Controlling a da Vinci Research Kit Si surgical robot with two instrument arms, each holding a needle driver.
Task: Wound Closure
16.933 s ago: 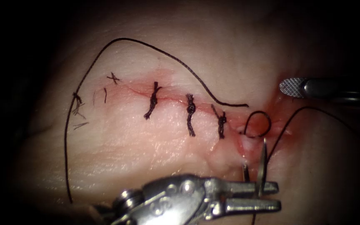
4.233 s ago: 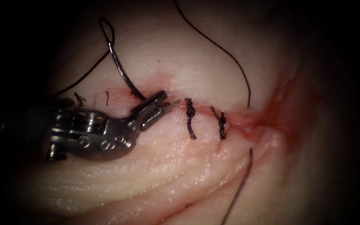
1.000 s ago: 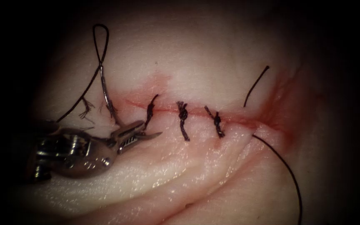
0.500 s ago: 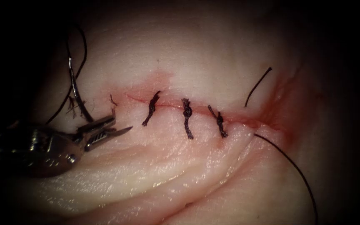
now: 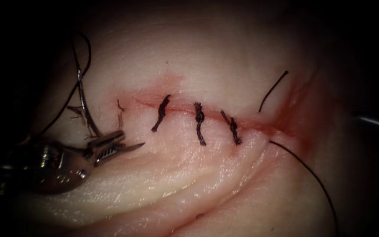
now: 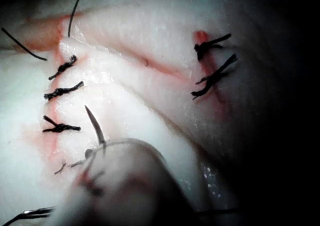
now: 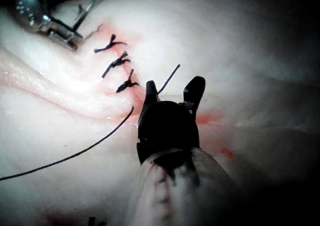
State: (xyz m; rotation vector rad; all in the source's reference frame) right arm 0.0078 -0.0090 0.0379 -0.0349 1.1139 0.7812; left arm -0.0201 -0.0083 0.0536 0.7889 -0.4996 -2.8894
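My left tool (image 5: 120, 141) sits left of the cut (image 5: 180, 109), jaws shut on the curved needle (image 5: 86, 116) close behind its point. The point (image 5: 142, 144) sticks out toward the stitches; the body arcs up and away, clear of the tissue (image 5: 207, 184). The thread (image 5: 86, 50) leaves the needle's tail in a loop. At the cut's right end the thread passes through the tissue: a short free end (image 5: 272, 91) on the far side, a long strand (image 5: 308, 171) on the near side. My right tool (image 7: 174, 89) hovers there, jaws open, holding nothing, the free end (image 7: 169, 78) just ahead.
Three tied stitches (image 5: 199, 123) cross the cut, also seen beside the needle point (image 6: 94, 123). Cut ends of thread (image 5: 80, 112) lie left of them. Red fluid (image 5: 294, 116) stains the cut's right end. The right tool's jaw tip edges in from the right.
My left tool carried the needle from the cut's right end to the far left, drawing thread through until a short end remained. In the last half second it shifted slightly right; the right tool's jaw tip appeared.
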